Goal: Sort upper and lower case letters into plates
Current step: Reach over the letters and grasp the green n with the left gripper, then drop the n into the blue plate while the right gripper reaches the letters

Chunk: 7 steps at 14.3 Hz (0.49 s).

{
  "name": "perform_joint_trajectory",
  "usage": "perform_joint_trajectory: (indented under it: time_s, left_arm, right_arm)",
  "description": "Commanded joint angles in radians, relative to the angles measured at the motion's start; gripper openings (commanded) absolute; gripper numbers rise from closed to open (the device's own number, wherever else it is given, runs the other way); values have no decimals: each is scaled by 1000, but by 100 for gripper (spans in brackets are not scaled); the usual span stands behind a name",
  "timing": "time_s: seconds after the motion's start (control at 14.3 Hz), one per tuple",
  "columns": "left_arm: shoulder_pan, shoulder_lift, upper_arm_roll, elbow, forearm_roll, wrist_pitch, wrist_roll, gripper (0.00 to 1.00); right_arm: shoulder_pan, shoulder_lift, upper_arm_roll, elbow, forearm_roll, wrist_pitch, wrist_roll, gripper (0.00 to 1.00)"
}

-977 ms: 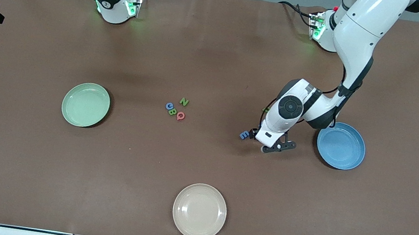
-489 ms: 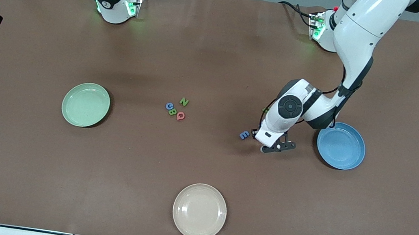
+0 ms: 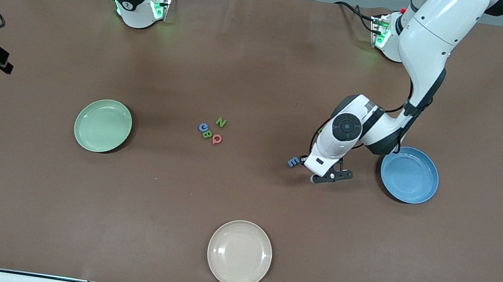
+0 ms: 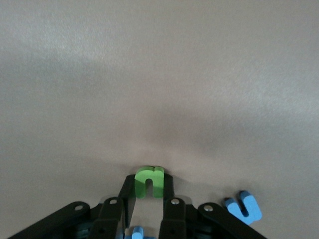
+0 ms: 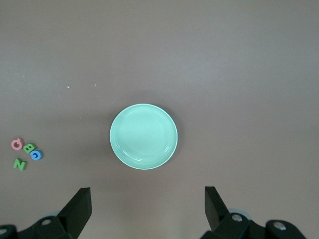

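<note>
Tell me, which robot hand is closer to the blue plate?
The left. The left gripper is low at the table beside the blue plate, shut on a green letter. The right gripper hangs open above the green plate.

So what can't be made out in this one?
- Front view: the green letter the left tool is shut on, hidden by the arm's wrist.
- Left wrist view: a blue letter between the fingers, cut off by the edge.
- Front view: the right tool, partly out of frame; its wrist view shows it open over the green plate.
</note>
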Motion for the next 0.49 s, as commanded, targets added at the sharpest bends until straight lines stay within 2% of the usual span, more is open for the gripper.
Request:
perform_joint_trajectory:
  time_s: [0.0,0.14,0.28,0.42]
  left_arm:
    - [24,-58,-1,1,26,-30,22,11]
    - [70,-116,-2,1,27,-116,101,11]
    - [131,-185,-4,-13,26,-205,241,11]
    - [190,-248,-4,-69,27,-241,399,11]
  right_arm:
    - [84,1,-1,-13,5,-6,269,100]
    - [176,10,-1,-36,8,20,530,100]
    - [214,19,-1,-94,63,72,651,100]
    - [244,13,0,-195,122,155,729,100]
